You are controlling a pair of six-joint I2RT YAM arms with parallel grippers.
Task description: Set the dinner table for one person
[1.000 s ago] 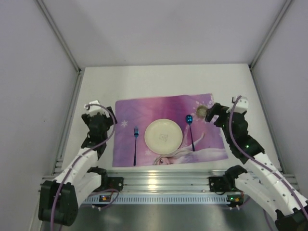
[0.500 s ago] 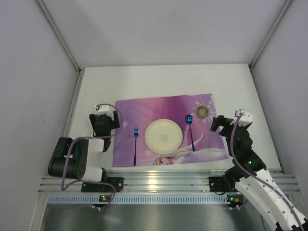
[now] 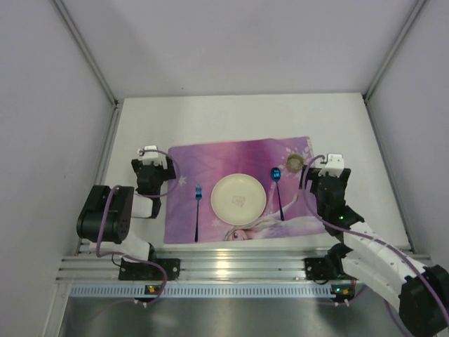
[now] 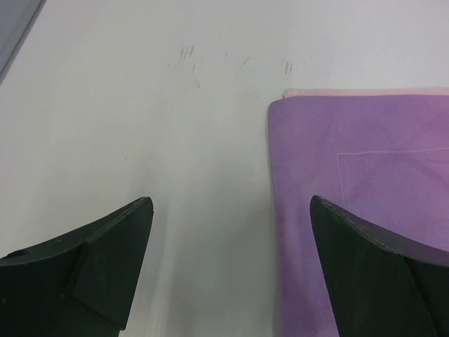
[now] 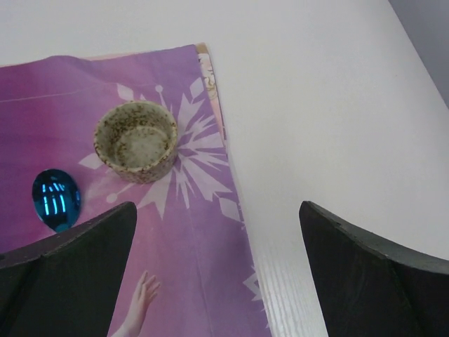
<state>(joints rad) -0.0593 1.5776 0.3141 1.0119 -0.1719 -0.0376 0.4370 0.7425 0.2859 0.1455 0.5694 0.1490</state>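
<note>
Dinner table (image 3: 238, 116): flat matte white top, beneath both claws. Placemat (image 3: 231, 154): purple rectangular sheet with snowflake print; one side edge lies between each claw's fingers. Plate (image 3: 238, 199): round, cream, glossy, midway between the claws. Left gripper (image 4: 230, 203), right gripper (image 5: 217, 206): released, black wedge fingers spread, nothing grasped. Fork (image 3: 198, 210), spoon (image 3: 276, 184): slim, blue, flanking the plate. Cup (image 5: 136, 140): small, round, speckled, ahead-left of the right gripper

Overhead plus two close wrist views, dinner table (image 3: 231, 116) shared.
</note>
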